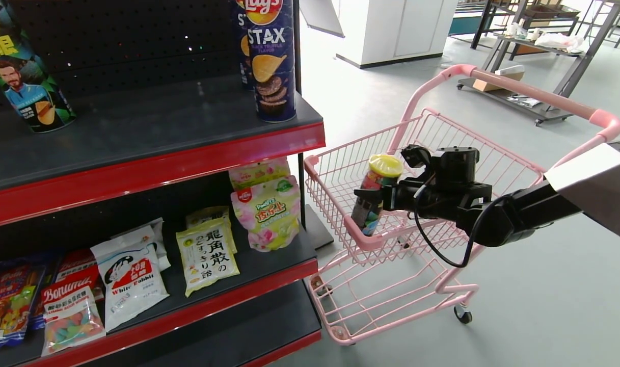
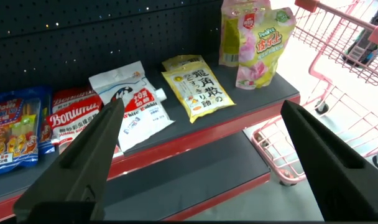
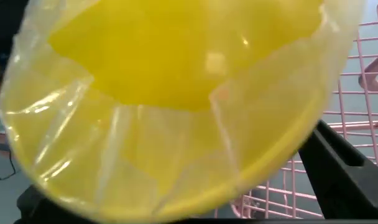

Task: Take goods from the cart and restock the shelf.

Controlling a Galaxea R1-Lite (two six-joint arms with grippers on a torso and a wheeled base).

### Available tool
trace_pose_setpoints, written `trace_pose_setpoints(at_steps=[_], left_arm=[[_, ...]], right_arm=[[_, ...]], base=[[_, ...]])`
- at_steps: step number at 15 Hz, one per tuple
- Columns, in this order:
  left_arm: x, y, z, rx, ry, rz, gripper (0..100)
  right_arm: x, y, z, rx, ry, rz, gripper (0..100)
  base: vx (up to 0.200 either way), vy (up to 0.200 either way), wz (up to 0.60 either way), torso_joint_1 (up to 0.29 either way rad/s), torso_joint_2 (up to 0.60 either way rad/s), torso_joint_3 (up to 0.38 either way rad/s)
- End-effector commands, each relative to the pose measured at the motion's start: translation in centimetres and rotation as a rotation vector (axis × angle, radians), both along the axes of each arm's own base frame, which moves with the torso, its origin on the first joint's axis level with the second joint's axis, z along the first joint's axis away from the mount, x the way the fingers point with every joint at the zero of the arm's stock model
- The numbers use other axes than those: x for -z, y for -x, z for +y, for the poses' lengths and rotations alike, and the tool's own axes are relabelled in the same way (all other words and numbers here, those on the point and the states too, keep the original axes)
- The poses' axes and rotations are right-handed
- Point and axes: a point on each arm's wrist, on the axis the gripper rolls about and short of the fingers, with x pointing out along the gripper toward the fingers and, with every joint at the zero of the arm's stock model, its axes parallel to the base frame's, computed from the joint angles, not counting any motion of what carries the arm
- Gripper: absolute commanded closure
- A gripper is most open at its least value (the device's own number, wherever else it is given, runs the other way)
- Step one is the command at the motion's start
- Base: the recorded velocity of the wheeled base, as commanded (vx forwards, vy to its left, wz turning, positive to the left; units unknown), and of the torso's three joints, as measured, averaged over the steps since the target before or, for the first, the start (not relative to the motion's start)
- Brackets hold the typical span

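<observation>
Head view, centre of frame — right gripper [image 1: 369,195] open around the snack can [image 1: 367,216] below its yellow lid [image 1: 385,165], over the cart [image 1: 493,153] rim. I judge the can light, stiff and slick-walled — a mid-body hold suits. Left gripper [image 2: 201,155] spread wide, holding nothing.

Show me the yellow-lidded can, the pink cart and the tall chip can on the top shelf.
yellow-lidded can [image 1: 385,165], head view, on the lid.
pink cart [image 1: 534,92], head view, on the handle.
tall chip can [image 1: 271,66], head view, on the label.
</observation>
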Motion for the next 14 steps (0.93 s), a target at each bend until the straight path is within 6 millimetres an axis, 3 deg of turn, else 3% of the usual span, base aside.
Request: trace_pose_setpoints(at_steps=[1,2,3,7,9,10,11,12,13,14], left_arm=[[0.0,0.0,0.0,0.000,0.000,0.001,0],[0.0,0.0,0.0,0.000,-0.001,0.001,0],[0.0,0.0,0.0,0.002,0.000,0.001,0],[0.0,0.0,0.0,0.002,0.000,0.001,0],[0.0,0.0,0.0,0.000,0.000,0.001,0],[0.0,0.0,0.0,0.000,0.000,0.001,0],[0.0,0.0,0.0,0.000,0.000,0.001,0],[0.0,0.0,0.0,0.002,0.000,0.001,0],[0.0,0.0,0.0,0.000,0.002,0.003,0],[0.0,0.0,0.0,0.002,0.002,0.003,0]], right_arm=[[0.3,-0.4,-0.2,0.007,0.000,0.001,0],[0.2,-0.7,-0.2,0.009,-0.002,-0.006,0],[0.4,-0.9,-0.1,0.010,-0.002,-0.008,100],[0.2,-1.2,-0.1,0.015,-0.019,-0.009,100],[-1.5,-0.8,-0.3,0.049,-0.016,-0.052,100],[-3.6,-0.3,-0.6,0.072,-0.024,-0.099,100],[-4.3,-0.1,-0.6,0.074,-0.028,-0.114,100],[-9.1,2.1,-1.2,0.077,-0.057,-0.210,100],[-11.0,3.1,-1.5,0.077,-0.066,-0.238,100],[-14.7,5.9,-2.2,0.074,-0.078,-0.274,100]], base=[[0.000,0.000,0.00,0.000,0.00,0.000],[0.000,0.000,0.00,0.000,0.00,0.000],[0.000,0.000,0.00,0.000,0.00,0.000],[0.000,0.000,0.00,0.000,0.00,0.000],[0.000,0.000,0.00,0.000,0.00,0.000],[0.000,0.000,0.00,0.000,0.00,0.000],[0.000,0.000,0.00,0.000,0.00,0.000],[0.000,0.000,0.00,0.000,0.00,0.000],[0.000,0.000,0.00,0.000,0.00,0.000],[0.000,0.000,0.00,0.000,0.00,0.000]])
